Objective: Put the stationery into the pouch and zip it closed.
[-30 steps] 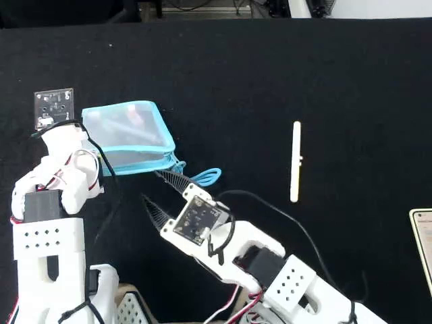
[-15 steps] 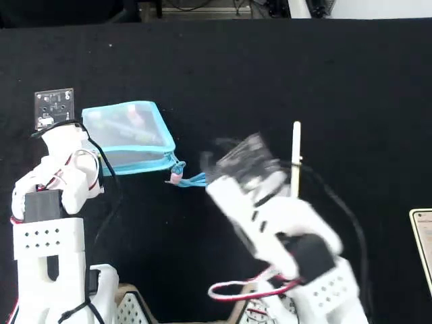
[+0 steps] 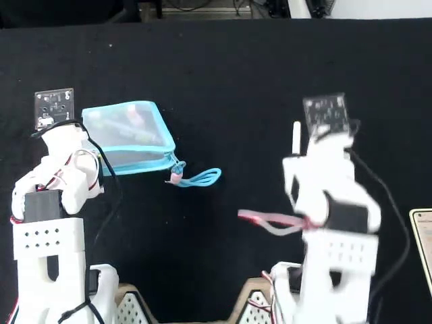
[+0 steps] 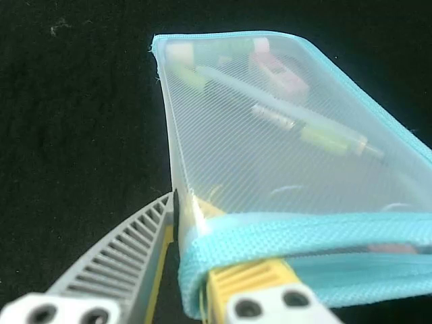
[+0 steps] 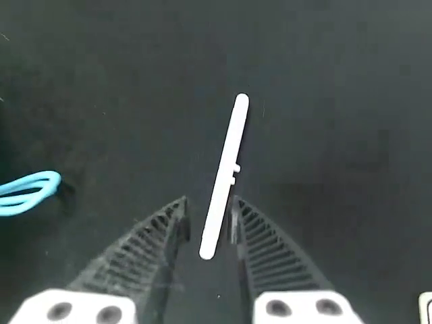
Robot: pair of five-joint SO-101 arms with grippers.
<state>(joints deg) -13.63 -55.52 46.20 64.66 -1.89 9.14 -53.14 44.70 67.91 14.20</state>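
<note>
Presently, the one item outside the pouch is a white pen, lying flat on the black desk, well apart from the pouch and on the right arm's side. Its long axis runs away from the robot, roughly in line with the right arm's reach. The right arm stands directly over the pen's near portion and is plainly the nearer arm.

In the right wrist view the pen's near end appears between the two fingers of the right gripper, and the rest extends out beyond the tips. The jaws are parted, wider than the pen and holding nothing. There is no contact with the pen. Judgement: the jaws straddle the pen across its width, so closing here should take it near one end rather than mid-length, with some risk of it tilting when lifted.

The pouch is translucent with a blue border and already holds several pieces of stationery. The left gripper is clamped on one corner of it. A blue loop trails from the zip end onto the desk. Whether the zip is fully open cannot be determined.
</note>
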